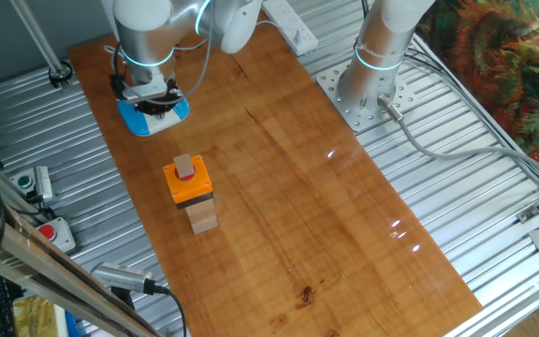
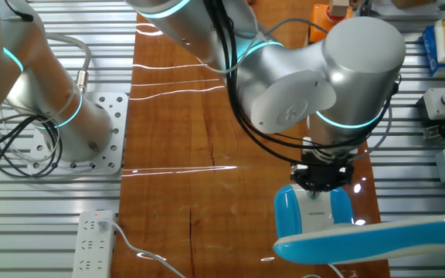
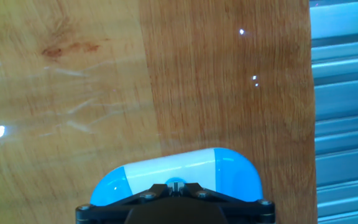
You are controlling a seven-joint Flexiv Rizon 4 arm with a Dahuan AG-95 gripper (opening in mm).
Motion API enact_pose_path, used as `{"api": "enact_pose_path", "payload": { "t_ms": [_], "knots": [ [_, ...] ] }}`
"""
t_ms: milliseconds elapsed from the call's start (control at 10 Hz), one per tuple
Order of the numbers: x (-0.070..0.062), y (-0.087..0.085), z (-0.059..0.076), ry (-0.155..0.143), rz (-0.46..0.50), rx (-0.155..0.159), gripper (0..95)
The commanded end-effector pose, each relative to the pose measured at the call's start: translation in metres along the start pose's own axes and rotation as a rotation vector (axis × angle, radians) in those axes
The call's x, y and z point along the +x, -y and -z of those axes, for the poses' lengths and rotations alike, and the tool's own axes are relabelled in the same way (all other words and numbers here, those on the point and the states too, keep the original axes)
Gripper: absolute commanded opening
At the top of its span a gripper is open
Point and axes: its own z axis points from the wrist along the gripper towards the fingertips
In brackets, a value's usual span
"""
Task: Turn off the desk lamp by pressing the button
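Lamp: the white desk lamp with blue-rimmed oval base [image 1: 152, 114] sits at the wooden table's [image 1: 298, 215] far left corner.
Gripper: black two-finger gripper [image 2: 322, 184] bears straight down on the base, presumably onto the button.
Fingers: cannot tell their spread.
Button: hidden beneath the hand.

Even, bright overhead lighting in all three views. Small white specular highlights dot the glossy wooden worktop [image 1: 344, 215], and streaked glare crosses it in the other fixed view. Shadows are soft and short, as beside the orange box [image 1: 188, 183]. In the hand view the worktop grain is sharp, while the tool [image 3: 175, 198] at the bottom edge is dark and slightly soft.
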Motion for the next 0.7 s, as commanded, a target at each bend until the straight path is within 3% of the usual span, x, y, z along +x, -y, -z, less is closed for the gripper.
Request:
{"api": "enact_pose_path", "payload": {
  "t_ms": [100,500,700],
  "knots": [
    [0.002,0.002,0.006,-0.007,0.006,-0.012,0.0],
    [0.005,0.003,0.014,-0.001,-0.03,-0.047,0.0],
    [0.008,0.004,0.025,0.006,-0.114,-0.085,0.0]
  ]
}}
